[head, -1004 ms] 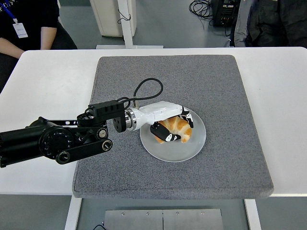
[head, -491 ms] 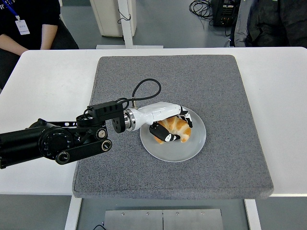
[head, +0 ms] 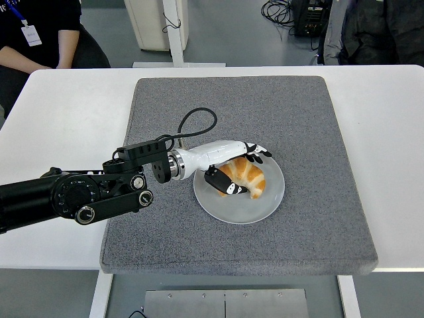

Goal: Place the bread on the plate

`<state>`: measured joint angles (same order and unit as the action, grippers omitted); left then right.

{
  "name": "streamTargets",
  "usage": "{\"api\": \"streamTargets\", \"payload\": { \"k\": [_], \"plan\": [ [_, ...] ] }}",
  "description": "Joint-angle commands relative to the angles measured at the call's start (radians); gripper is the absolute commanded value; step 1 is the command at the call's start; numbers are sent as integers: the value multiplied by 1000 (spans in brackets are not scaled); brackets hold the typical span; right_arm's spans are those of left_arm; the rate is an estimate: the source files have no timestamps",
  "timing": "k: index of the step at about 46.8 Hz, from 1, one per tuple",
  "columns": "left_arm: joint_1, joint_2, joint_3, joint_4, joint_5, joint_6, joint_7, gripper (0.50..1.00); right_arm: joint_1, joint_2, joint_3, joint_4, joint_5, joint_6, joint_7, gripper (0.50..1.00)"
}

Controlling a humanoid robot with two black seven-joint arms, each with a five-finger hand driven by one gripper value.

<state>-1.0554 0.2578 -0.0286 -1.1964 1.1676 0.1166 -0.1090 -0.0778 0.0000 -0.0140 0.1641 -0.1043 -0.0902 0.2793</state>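
Since the earlier frame, the left hand [head: 240,171] has loosened: its fingers [head: 255,151] now stand spread over the croissant [head: 246,177], the thumb low at its near side, seemingly just touching rather than pinching, though the contact is hard to read. That croissant lies on the white plate [head: 265,205], which sits on the grey mat [head: 318,132] near the middle of the counter [head: 73,112]. I judge the pastry light, soft and flaky, easily crushed; a gentle hold across its thick middle suits it. No right arm shows. A person [head: 40,33] sits beyond the far left corner.
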Motion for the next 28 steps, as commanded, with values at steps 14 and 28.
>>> {"api": "streamTargets", "payload": {
  "k": [14,28],
  "plan": [
    [-31,15,-63,-3,-89,-14,11,864,1,0,0,0,0,0,0,1000],
    [-164,77,-206,-2,-336,-113,63,880,0,0,-1,0,0,0,0,1000]
  ]
}}
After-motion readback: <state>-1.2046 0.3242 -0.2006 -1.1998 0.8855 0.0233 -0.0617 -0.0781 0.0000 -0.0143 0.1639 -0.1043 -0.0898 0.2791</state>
